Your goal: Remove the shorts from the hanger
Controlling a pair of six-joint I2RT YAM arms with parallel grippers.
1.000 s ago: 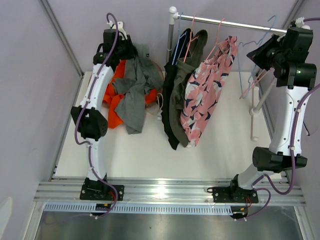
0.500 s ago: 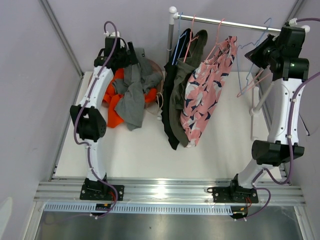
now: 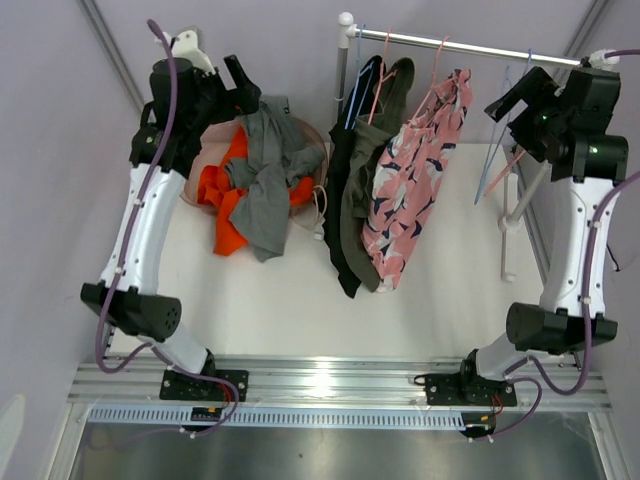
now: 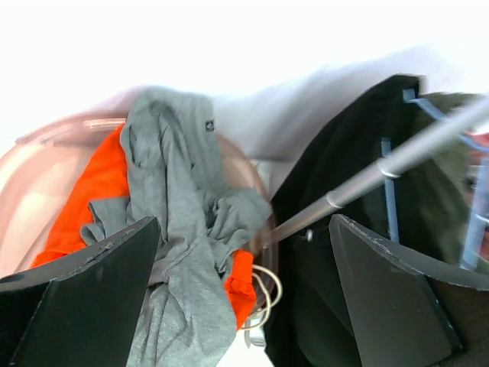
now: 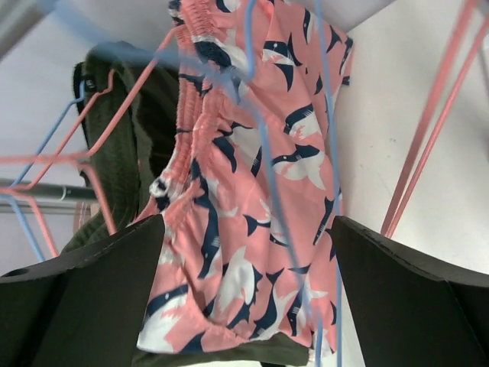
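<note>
The pink shorts (image 3: 415, 185) with the navy-and-white pattern hang from the rail (image 3: 480, 46) near its middle, their gathered waistband bunched at the top and their legs dropping toward the table (image 3: 440, 300). Just to their left hang the olive shorts (image 3: 362, 195), pressed against them, and next to those the black shorts (image 3: 342, 215), nearest the rail's left post; the folds hide which hook carries which pair. Off the rail, the orange shorts (image 3: 212, 190) and the grey-green shorts (image 3: 265, 185) lie heaped together in a round pinkish basket (image 4: 30, 191) at the far left of the table. The grey-green pair is draped over the orange one, and both spill over the basket's near rim onto the table. The left gripper (image 4: 244, 229) hangs above the far side of the basket with its fingers spread wide and nothing between them, looking down on the heap and on the black shorts beside it. The right gripper (image 5: 248, 222) is raised near the right end of the rail, turned toward the pink shorts, its fingers likewise spread wide and empty. Between it and those shorts hang a bare blue hanger (image 5: 328, 153) and a bare pink hanger (image 5: 432, 115). The blue wire crosses the gap between the fingers in the wrist view, seemingly without touching either one, though at that close range it is hard to be sure.
</note>
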